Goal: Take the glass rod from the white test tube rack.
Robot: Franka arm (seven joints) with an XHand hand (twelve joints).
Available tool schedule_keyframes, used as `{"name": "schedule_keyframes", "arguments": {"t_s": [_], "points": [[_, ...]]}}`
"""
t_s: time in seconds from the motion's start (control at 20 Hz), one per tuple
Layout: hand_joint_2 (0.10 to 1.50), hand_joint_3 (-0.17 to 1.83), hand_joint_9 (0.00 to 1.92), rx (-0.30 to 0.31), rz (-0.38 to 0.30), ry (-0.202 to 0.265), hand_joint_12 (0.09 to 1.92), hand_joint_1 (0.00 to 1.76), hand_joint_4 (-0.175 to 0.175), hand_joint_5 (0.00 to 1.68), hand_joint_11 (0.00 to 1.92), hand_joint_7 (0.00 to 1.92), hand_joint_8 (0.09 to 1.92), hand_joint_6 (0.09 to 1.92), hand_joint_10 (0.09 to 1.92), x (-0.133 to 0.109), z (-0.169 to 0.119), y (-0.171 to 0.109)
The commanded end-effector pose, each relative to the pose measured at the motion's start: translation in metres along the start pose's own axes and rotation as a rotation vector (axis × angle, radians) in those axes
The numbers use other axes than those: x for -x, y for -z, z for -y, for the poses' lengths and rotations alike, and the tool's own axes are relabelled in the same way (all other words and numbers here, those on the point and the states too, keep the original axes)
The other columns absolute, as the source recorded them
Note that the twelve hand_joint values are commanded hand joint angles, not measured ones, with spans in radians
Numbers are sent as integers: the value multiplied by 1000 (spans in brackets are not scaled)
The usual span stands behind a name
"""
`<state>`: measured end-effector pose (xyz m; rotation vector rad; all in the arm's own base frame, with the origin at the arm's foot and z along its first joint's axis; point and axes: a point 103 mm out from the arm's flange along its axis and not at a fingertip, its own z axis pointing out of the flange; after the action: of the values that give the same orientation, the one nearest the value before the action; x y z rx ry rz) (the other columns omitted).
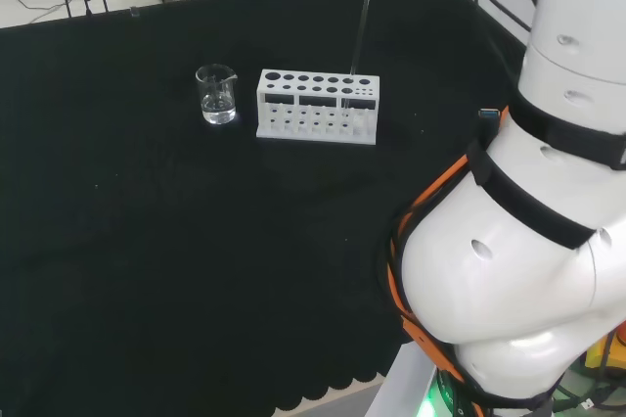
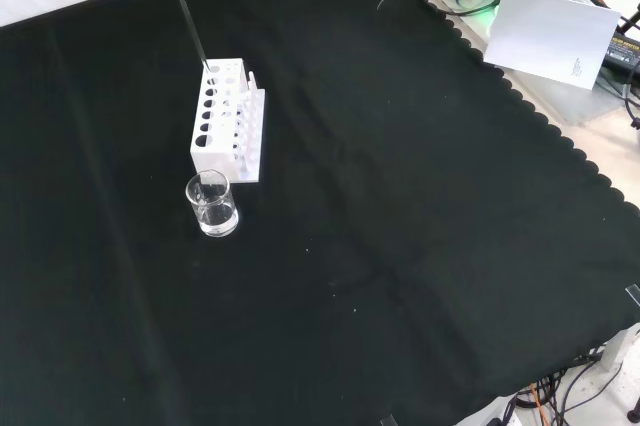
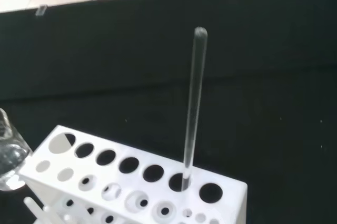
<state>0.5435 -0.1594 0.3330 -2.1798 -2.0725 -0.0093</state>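
Note:
A white test tube rack (image 1: 316, 107) stands on the black cloth, also seen in the front view (image 2: 228, 133) and close up in the wrist view (image 3: 131, 187). A clear glass rod (image 1: 358, 40) stands tilted in a hole near the rack's right end in the head view. In the front view the rod (image 2: 193, 34) rises from the rack's far end. In the wrist view the rod (image 3: 194, 108) stands in the second hole from one end.
A small glass beaker (image 1: 216, 95) with a little clear liquid stands just left of the rack in the head view, nearer than the rack in the front view (image 2: 212, 204). The arm's white links (image 1: 533, 231) fill the head view's right. Papers and cables lie beyond the cloth's scalloped edge (image 2: 560, 136).

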Motion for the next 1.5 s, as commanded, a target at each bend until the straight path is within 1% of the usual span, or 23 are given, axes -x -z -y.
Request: {"name": "schedule_keyframes", "arguments": {"t_s": [0.05,0.2,0.35,0.45,0.5,0.55,0.85,1.0,1.2,1.3,1.35,1.5], "points": [[1233,-175,1165,-13,2,16,1254,762,-175,417,1121,862,1110,866,1025,10,-22,-21],[1234,-175,1173,-19,-4,15,1254,763,-175,422,1126,870,1114,873,1028,13,-24,-29],[1234,-175,1179,-19,-6,-1,1255,763,-175,428,1136,878,1116,879,1030,17,-22,-37],[1234,-175,1187,-23,-7,2,1251,764,-175,435,1151,888,1116,887,1030,18,-21,-41],[1234,-175,1192,-18,-19,29,1247,765,-175,438,1158,894,1114,891,1029,19,-19,-42],[1234,-175,1197,-19,-19,33,1245,765,-175,443,1163,899,1114,895,1029,19,-18,-43],[1235,-175,1213,-32,-1,20,1247,765,-175,457,1182,916,1114,903,1032,12,-17,-52],[1235,-175,1220,-38,-10,33,1248,765,-175,461,1187,922,1114,905,1033,9,-20,-58],[1236,-175,1234,-52,-13,33,1250,766,-175,466,1203,934,1117,908,1036,9,-26,-67],[1237,-175,1242,-57,-14,39,1249,767,-175,468,1212,940,1117,910,1037,9,-29,-71],[1237,-175,1246,-51,-30,75,1248,767,-175,469,1217,942,1117,911,1037,10,-29,-72],[1238,-175,1273,-61,-30,72,1237,769,-175,469,1247,950,1118,914,1038,13,-31,-76]]}}
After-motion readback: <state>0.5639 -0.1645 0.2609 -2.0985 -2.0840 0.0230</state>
